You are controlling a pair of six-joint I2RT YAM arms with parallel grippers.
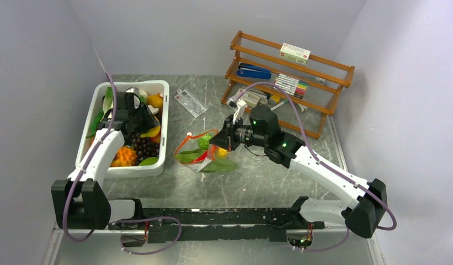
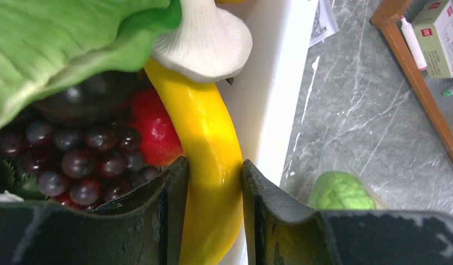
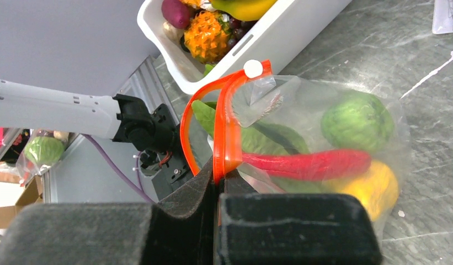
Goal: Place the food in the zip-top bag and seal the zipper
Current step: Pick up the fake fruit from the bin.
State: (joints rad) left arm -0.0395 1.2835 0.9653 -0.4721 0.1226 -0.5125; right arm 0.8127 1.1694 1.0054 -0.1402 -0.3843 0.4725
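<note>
Left wrist view: my left gripper clamps a long curved yellow toy fruit inside the white plastic bin. My right gripper pinches the red-orange zipper strip of the clear zip-top bag. The bag hangs over the grey marbled table beside the bin, with a light-green round fruit inside it.

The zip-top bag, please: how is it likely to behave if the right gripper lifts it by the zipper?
Probably floppy: the zip-top bag is thin clear film, creased near the zipper pinched in the right gripper. The green round fruit, yellow fruit and red chilli inside would likely slide down, making it sag and swing.
</note>
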